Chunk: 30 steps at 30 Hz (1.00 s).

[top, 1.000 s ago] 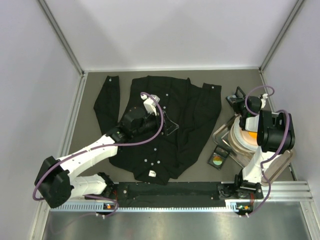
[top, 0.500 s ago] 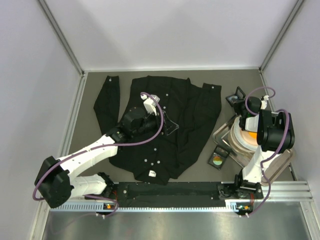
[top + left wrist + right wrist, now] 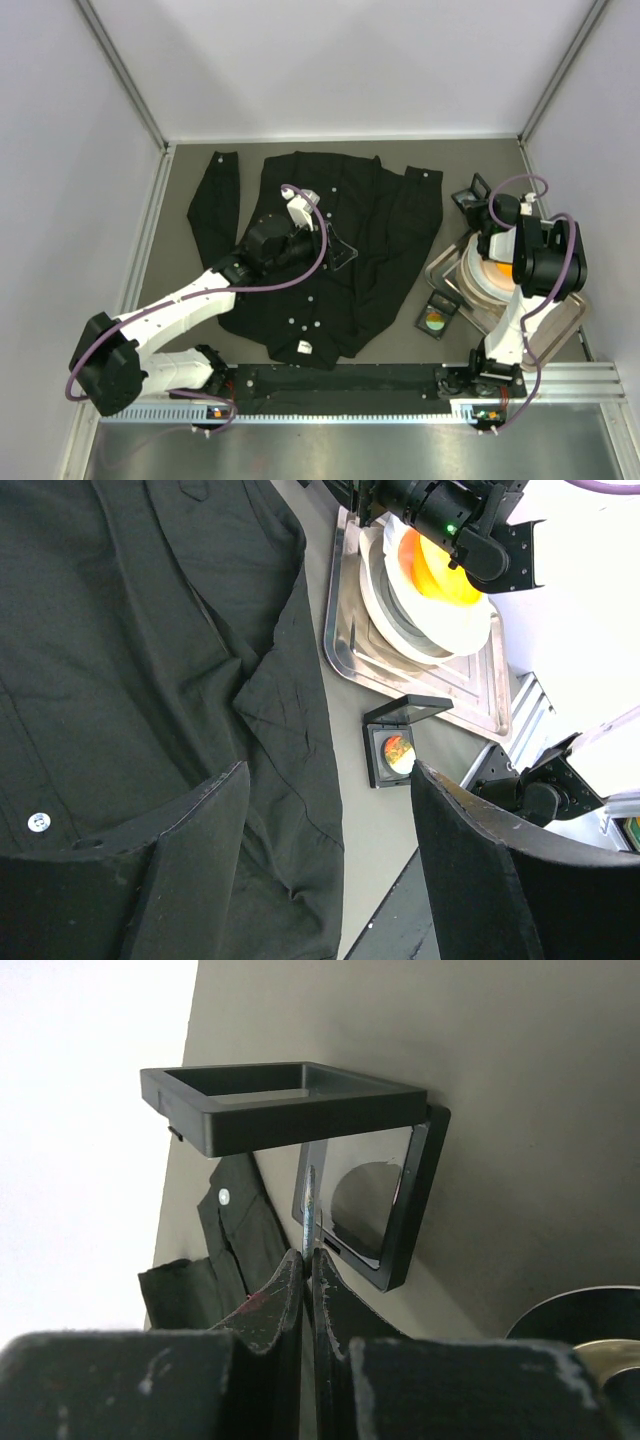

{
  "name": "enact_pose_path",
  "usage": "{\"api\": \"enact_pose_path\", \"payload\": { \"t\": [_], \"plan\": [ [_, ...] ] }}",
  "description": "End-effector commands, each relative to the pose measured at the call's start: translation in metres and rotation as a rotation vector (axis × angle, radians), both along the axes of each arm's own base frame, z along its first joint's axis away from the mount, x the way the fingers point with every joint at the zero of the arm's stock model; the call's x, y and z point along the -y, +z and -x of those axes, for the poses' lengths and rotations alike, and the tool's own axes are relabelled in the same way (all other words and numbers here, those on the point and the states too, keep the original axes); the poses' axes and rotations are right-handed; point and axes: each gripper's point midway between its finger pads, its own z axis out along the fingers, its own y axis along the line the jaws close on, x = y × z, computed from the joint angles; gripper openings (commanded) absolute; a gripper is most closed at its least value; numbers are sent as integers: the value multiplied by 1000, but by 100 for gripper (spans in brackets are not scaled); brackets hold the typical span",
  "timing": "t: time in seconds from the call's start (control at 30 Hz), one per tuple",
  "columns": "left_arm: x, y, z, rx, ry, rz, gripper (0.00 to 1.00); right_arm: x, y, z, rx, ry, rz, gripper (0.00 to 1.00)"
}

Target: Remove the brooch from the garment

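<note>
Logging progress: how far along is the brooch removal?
Looks done: no brooch shows on the black button-up shirt. In hand: the right gripper is shut on a thin bluish piece, possibly the brooch, beside the open black square case. The left gripper hangs open. Left: setting it down.

The grey table is carrying a spread black shirt, a metal tray, one open box lying beside it and a second box lying behind.
</note>
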Motion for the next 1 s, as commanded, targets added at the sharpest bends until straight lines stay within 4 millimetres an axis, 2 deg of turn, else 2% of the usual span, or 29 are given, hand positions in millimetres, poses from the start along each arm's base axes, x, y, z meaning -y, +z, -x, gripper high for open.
{"api": "enact_pose_path", "payload": {
  "t": [0.0, 0.2, 0.6, 0.7, 0.97],
  "plan": [
    [7, 23, -2, 52, -16, 51, 71, 9, 16, -13, 60, -26, 10, 1],
    [7, 23, -2, 52, -19, 52, 71, 12, 21, -17, 75, -37, 15, 1],
    [7, 22, -2, 53, -20, 51, 71, 13, 18, -18, 68, -40, 18, 5],
    [7, 23, -1, 55, -21, 53, 71, 13, 18, -17, 64, -43, 22, 8],
    [7, 23, -1, 57, -23, 55, 71, 13, 20, -16, 57, -40, 30, 24]
  ]
}}
